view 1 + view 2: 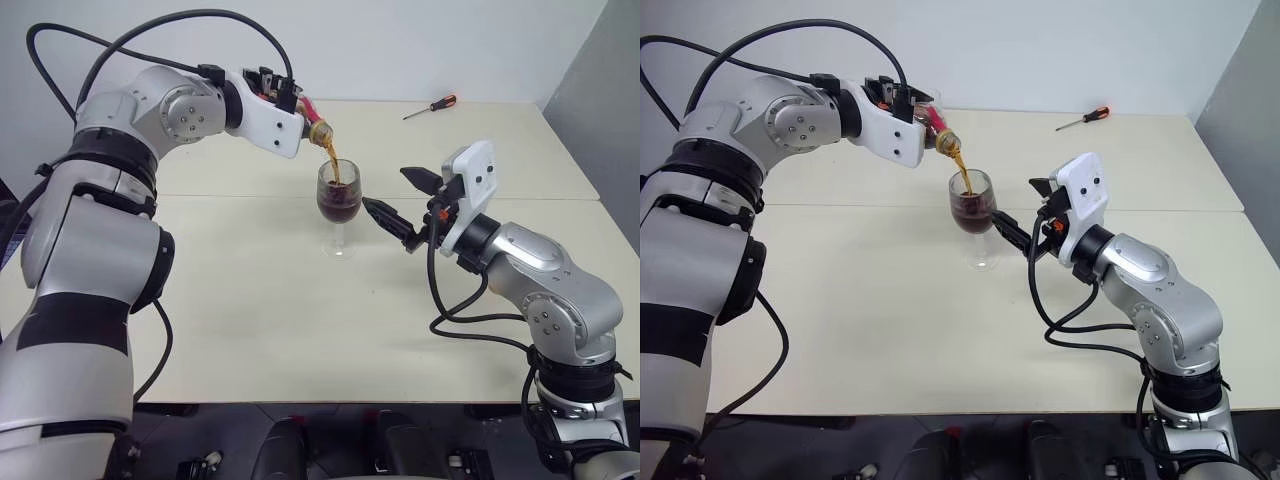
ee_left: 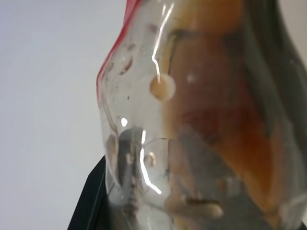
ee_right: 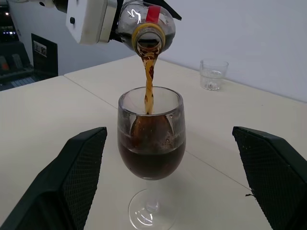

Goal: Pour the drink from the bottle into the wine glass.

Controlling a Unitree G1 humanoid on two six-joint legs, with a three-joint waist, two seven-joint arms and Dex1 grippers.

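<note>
Left gripper (image 1: 300, 105), upper left of centre in the head views, fingers clamped on the bottle (image 3: 146, 24), which is tipped mouth-down just above the glass (image 1: 339, 205). No cap on the mouth; tan neck ring visible in the right wrist view. A thin brown stream of drink (image 3: 149, 81) runs from the mouth into the bowl. Glass stands upright on the table (image 1: 250, 320), mid-frame, bowl roughly half full of dark liquid with foam at the surface.

Right gripper (image 1: 405, 205), just right of the glass at bowl height, fingers (image 3: 76, 177) wide apart, one on each side of the glass in its wrist view, not touching it.

Left wrist view: bottle wall close up, brown liquid inside, red label edge.

Screwdriver (image 1: 431, 106) at upper right of the table, well apart. Clear tumbler (image 3: 213, 74) on the table behind the glass.
</note>
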